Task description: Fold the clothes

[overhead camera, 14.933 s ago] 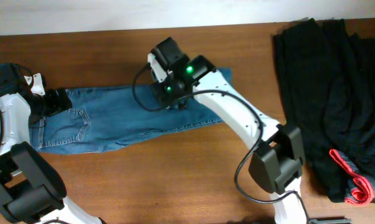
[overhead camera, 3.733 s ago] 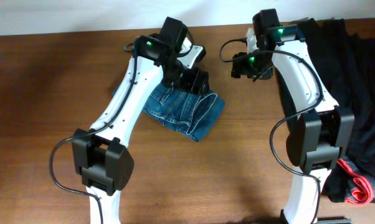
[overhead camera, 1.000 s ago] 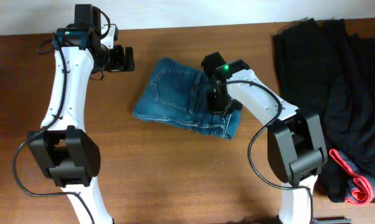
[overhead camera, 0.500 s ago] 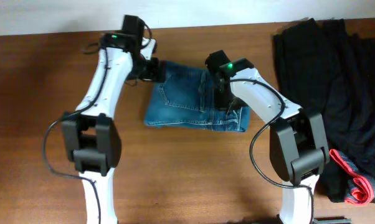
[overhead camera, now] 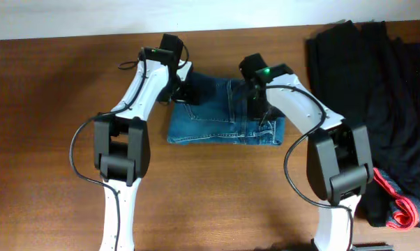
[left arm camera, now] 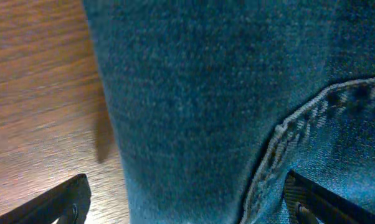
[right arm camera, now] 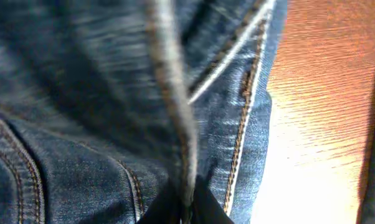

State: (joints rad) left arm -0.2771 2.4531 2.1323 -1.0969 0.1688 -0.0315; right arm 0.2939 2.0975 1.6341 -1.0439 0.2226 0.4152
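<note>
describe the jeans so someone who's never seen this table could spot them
On the brown wooden table, look at the upper middle, left of the heap of black garments on the right side. The jeans lie there folded into a rectangle. They are the only blue denim, with pale stitched seams, unlike the black heap and the small red-pink item.

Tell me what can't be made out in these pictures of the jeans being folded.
Overhead: the arms cover part of the jeans; the black clothes run off the right edge; the red item is too small to identify.
Left wrist: too close; the open left hand is cut by the bottom edge.
Right wrist: blurred; whether the shut right hand pinches denim is unclear.
</note>
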